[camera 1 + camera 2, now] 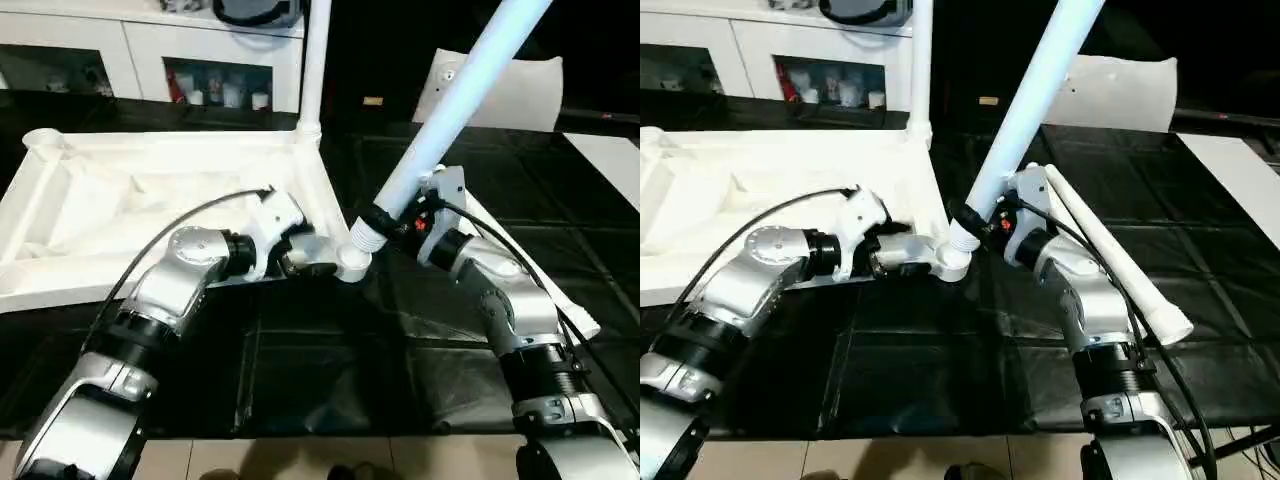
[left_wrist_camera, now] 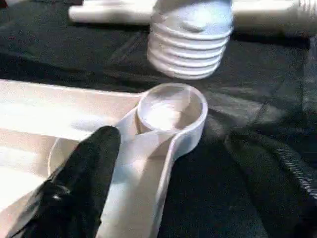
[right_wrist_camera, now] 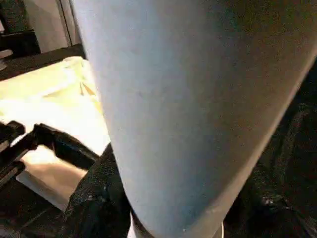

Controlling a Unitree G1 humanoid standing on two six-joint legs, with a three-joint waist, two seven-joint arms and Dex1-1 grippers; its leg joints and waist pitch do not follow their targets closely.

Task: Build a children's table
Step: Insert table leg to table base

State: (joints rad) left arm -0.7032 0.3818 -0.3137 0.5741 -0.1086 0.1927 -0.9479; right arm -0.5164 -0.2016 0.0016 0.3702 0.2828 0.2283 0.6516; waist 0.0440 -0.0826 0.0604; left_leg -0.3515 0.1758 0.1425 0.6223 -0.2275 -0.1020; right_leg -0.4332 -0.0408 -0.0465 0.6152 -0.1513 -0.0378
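While the tabletop (image 1: 150, 200) lies underside up on the black table (image 1: 330, 370), only one leg (image 1: 316, 60) stands upright in its far corner socket, and the near corner socket (image 2: 172, 110) is empty. The left claw (image 1: 300, 258) sits at the tabletop's rim just beside that socket, one black finger (image 2: 81, 173) lying along the rim; its jaws stand wide open, and I cannot tell whether it really pins the tabletop. If it does not, a push from the leg could slide the tabletop away.

Just above the socket hangs the threaded end (image 2: 187, 49) of a second leg (image 1: 460, 90), tilted steeply rather than in line with the socket. Driven in at that slant, the threads would likely cross or skate off the rim.

The right claw (image 1: 992, 222) is closed around this leg low down, so the long upper part could lever and twist in the grip. A third leg (image 1: 1110, 260) lies on the table beside the right forearm, where the arm might knock it.
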